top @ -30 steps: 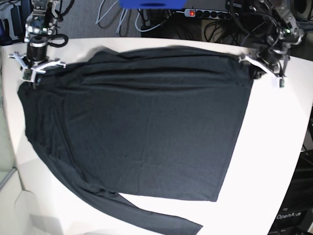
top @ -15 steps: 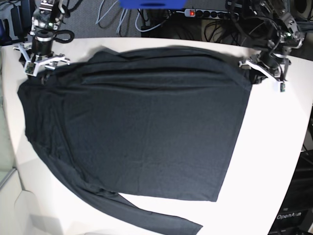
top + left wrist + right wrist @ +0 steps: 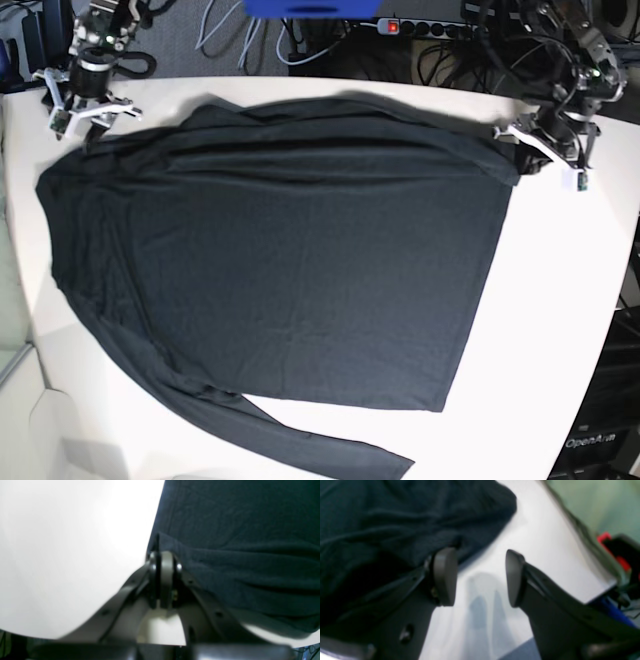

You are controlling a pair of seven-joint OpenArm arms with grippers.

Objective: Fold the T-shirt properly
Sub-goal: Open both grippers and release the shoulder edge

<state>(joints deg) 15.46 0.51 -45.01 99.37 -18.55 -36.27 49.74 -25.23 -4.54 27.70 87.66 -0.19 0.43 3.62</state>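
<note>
T-shirt: the black long-sleeved garment lies spread across most of the white desk, its body flat, one sleeve trailing toward the desk's near edge; its outline is largely unchanged from a second ago

Far edge of the garment: a band of shallow creases runs along the cloth beside the desk's far edge, from one corner to the other, much as before

Right gripper: jaws apart with bare desk between the pads, nothing held; one pad sits just beside the shirt's rumpled edge, the other over open desk; a second ago it stood over the shirt's corner, and it has since moved away toward the desk's far corner, leaving the cloth lying there

Right gripper, base view: now at the very far corner of the desk, just off the fabric

Left gripper: jaws pressed together on the shirt's edge, a small peak of dark fabric pinched between the pads where cloth meets bare desk

Left gripper, base view: at the opposite far corner, a little farther out than a second ago, the shirt's corner drawn up slightly toward it

Background: cables and a power strip lie beyond the desk's far edge
</note>
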